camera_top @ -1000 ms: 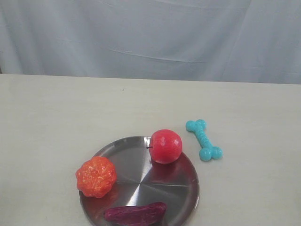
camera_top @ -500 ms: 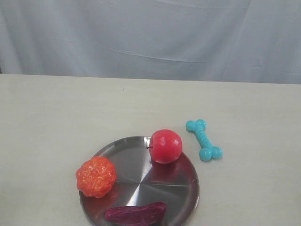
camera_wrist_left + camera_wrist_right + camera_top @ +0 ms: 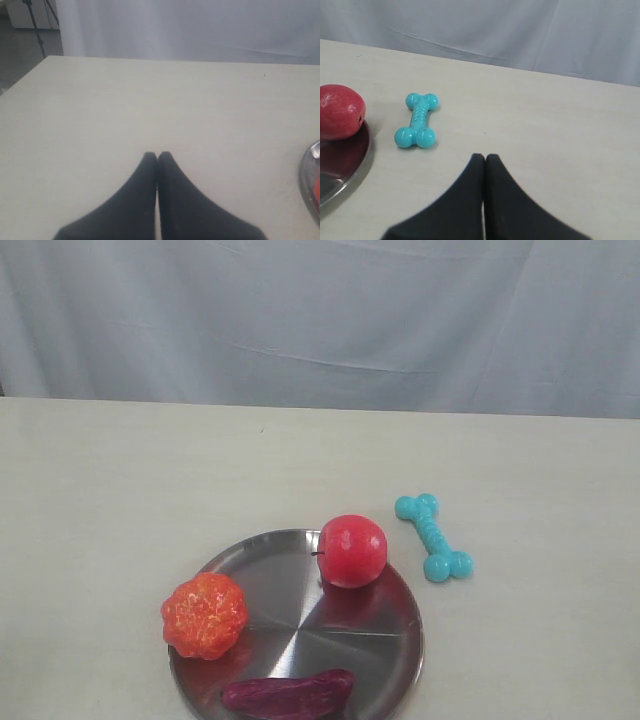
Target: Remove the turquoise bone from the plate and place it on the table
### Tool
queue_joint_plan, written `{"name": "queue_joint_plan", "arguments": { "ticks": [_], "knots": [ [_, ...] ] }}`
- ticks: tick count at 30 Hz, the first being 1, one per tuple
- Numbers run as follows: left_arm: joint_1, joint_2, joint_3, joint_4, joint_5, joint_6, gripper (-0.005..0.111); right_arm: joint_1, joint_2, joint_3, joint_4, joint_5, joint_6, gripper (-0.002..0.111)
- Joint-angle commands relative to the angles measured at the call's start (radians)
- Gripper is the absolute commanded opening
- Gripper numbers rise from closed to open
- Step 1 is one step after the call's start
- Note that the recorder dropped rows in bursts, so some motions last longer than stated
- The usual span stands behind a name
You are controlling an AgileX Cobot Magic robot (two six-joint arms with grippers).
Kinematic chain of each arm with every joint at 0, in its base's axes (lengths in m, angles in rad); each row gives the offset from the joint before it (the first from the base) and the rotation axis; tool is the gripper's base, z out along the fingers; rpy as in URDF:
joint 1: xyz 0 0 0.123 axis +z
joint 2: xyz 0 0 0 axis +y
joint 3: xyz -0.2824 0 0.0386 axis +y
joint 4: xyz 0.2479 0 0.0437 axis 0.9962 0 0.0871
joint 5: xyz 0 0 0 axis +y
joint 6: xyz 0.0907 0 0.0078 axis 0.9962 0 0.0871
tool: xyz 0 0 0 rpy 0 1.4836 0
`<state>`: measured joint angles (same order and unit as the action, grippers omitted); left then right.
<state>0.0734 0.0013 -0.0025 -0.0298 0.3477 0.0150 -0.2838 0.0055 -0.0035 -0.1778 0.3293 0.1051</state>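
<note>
Exterior: lower frame edge clips the plate [image 3: 300, 625] and the purple item [image 3: 288, 694] on it. Left wrist: I get only a plate sliver at frame edge, plus an orange scrap [image 3: 317, 187] I can't identify. Right wrist: red apple [image 3: 339, 111] cut by frame edge.

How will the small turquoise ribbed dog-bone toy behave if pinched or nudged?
The turquoise ribbed bone toy lies flat on the cream table; its knobbed ends probably stop it rolling. The ribbed shaft likely offers grip. Its glossy look suggests light rubber or plastic.
</note>
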Motion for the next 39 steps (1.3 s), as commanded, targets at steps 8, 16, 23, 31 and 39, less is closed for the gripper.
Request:
{"name": "queue_joint_plan", "arguments": {
  "ticks": [8, 16, 23, 31, 39],
  "knots": [
    [0.004, -0.001, 0.003, -0.002, -0.005, -0.004, 0.000, -0.002, -0.006, 0.003, -0.008, 0.001, -0.017, -0.001],
    [0.004, -0.001, 0.003, -0.002, -0.005, -0.004, 0.000, -0.002, -0.006, 0.003, -0.007, 0.001, -0.042, -0.001],
    [0.004, -0.001, 0.003, -0.002, -0.005, -0.004, 0.000, -0.004, -0.006, 0.003, 0.165, 0.015, -0.038, -0.001],
    [0.004, -0.001, 0.003, -0.002, -0.005, -0.004, 0.000, -0.004, -0.006, 0.003, 0.160, 0.015, -0.019, -0.001],
    [0.004, -0.001, 0.003, -0.002, -0.005, -0.004, 0.000, -0.004, -0.006, 0.003, 0.124, 0.015, -0.019, -0.001]
  ]
}}
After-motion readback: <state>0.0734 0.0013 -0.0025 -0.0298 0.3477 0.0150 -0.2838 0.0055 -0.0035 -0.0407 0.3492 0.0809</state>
